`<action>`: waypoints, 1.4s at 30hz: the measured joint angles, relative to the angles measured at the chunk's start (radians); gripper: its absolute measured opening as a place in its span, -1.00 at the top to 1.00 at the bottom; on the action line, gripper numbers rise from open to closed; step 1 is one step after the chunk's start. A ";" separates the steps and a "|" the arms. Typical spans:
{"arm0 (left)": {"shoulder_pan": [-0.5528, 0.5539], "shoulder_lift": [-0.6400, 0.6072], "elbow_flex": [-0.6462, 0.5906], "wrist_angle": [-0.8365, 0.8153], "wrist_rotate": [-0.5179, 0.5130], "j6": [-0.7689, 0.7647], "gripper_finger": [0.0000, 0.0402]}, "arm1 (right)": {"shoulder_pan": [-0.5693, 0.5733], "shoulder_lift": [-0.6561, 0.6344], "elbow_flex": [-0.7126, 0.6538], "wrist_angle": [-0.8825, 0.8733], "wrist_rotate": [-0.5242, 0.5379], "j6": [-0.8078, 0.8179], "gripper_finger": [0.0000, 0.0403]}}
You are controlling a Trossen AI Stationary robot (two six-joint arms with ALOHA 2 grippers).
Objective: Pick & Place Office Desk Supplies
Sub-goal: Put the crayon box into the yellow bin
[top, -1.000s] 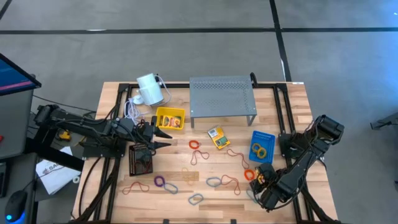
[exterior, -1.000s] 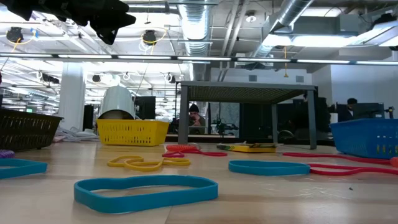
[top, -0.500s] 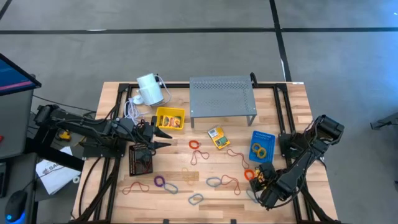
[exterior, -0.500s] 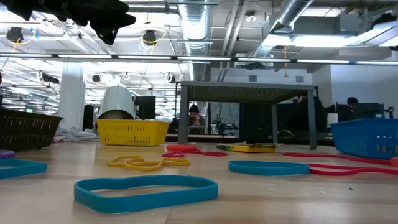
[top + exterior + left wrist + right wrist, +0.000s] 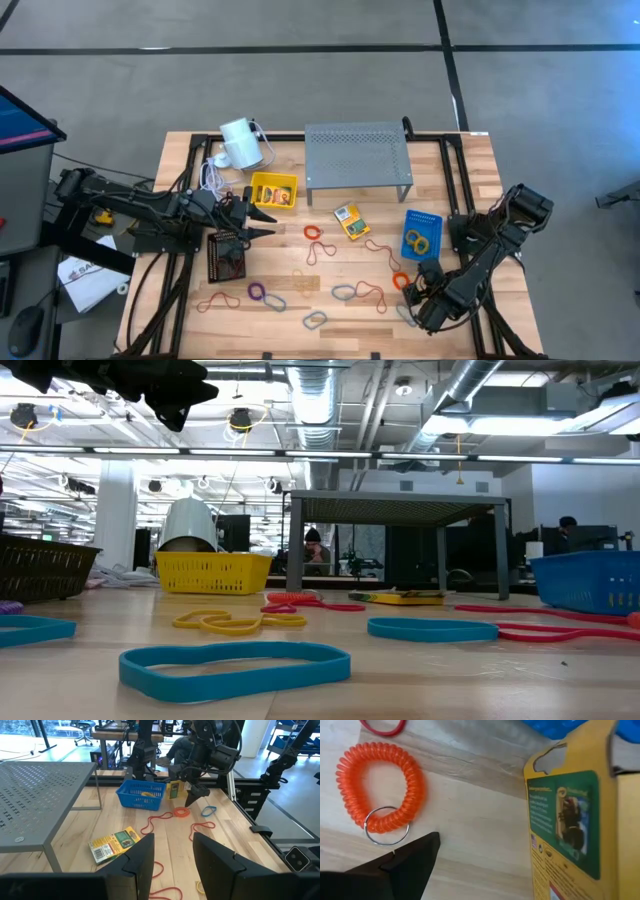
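**Right pincer open beside a crayon box near the blue basket**

Your right pincer (image 5: 418,291) sits at the near-right part of the surface (image 5: 330,325), just in front of the blue basket (image 5: 421,234). It is open beside a yellow-green crayon box (image 5: 575,825); the left wrist view shows the box (image 5: 174,789) upright beside the basket (image 5: 141,794). Right under it lies an orange coil loop with a metal ring (image 5: 382,795), with a blue band (image 5: 209,810) close by toward the right edge. You have little open wood there: red bands (image 5: 381,249) trail between the basket and the coil, and the right rail of the frame runs just beside the arm.

Your left pincer (image 5: 262,224) hovers over the left part of the surface, between the yellow basket (image 5: 274,190) and the dark basket (image 5: 227,256), its fingers (image 5: 215,865) apart with nothing between them. Ahead of it you have a clear strip of wood up to a second crayon box (image 5: 350,220), which lies flat in front of the grey perforated shelf (image 5: 357,153). An orange-red band (image 5: 315,232) lies between that pincer and the box.

Along the near edge more bands are scattered: purple (image 5: 257,292), yellow (image 5: 305,283), blue (image 5: 314,320), and a red one (image 5: 215,299). The blue basket already holds two yellow bands (image 5: 419,241). The white cylinder (image 5: 240,143) stands at the far-left corner.
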 joint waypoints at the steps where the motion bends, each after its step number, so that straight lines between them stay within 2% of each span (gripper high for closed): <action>1: 0.000 0.000 0.000 0.000 0.000 0.000 0.35 | 0.000 0.000 0.000 0.000 -0.001 0.006 -0.88; 9: 0.000 0.000 0.000 0.000 0.000 0.000 0.35 | -0.001 0.000 0.002 -0.002 -0.026 0.012 -0.88; 12: 0.000 0.000 0.000 0.000 0.000 0.000 0.35 | -0.001 0.000 0.002 -0.001 -0.030 0.012 -0.81; 16: 0.000 0.000 0.000 0.000 0.000 0.000 0.35 | -0.001 0.000 0.002 0.008 -0.031 0.012 -0.56; 35: 0.000 0.000 0.000 0.000 0.000 0.000 0.35 | 0.001 0.000 0.001 0.033 -0.046 -0.028 0.86; 42: 0.000 0.000 0.000 0.000 0.000 0.000 0.35 | 0.001 -0.001 0.001 0.038 -0.048 -0.026 0.85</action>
